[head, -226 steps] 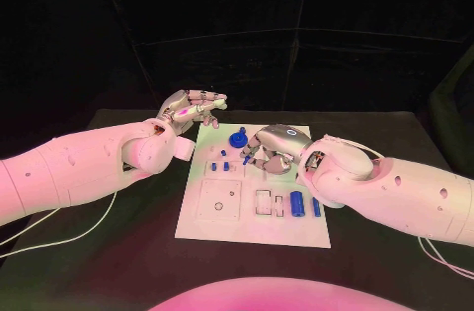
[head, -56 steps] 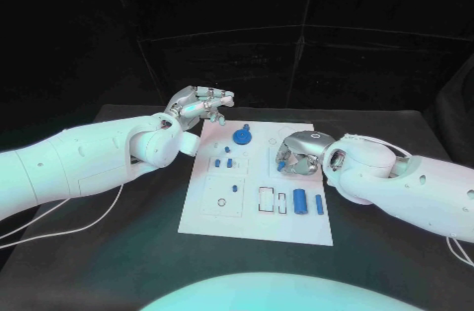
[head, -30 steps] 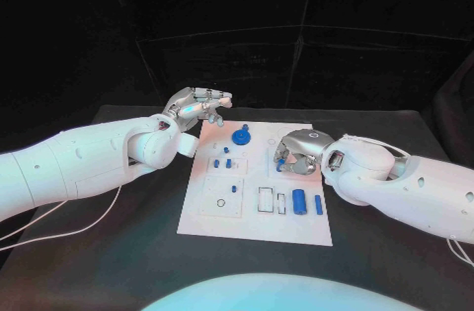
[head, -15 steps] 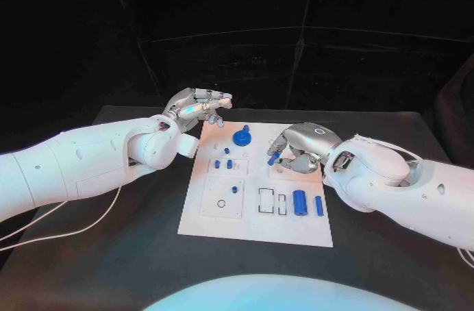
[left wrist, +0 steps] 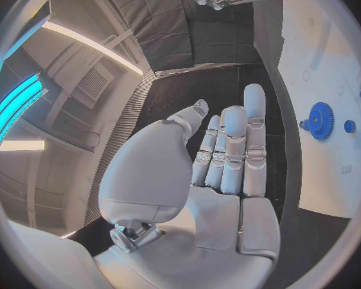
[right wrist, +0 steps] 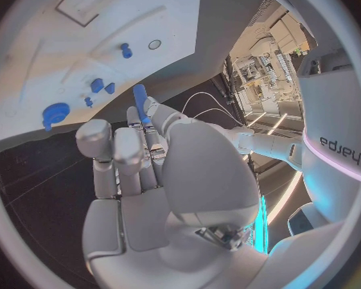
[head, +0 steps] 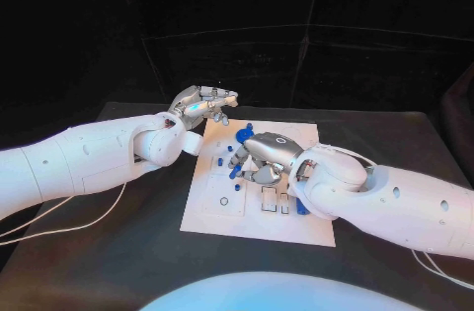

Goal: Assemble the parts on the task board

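Currently right hand (head: 259, 162) pinches a blue peg (right wrist: 139, 99) over the task board (head: 296, 225), presumably for insertion; left hand (head: 203, 104) idles, fingers loosely apart.

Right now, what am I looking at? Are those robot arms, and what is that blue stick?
Yes, it is a robot with two white arms and silver hands. One picture looks down from its head; the two round ones come from cameras at its wrists. On the black table lies a white task board with small blue parts, such as a blue gear. The right hand holds the blue stick, a blue peg, between its fingers above the board. The left hand holds nothing, its fingers partly curled beside the board.
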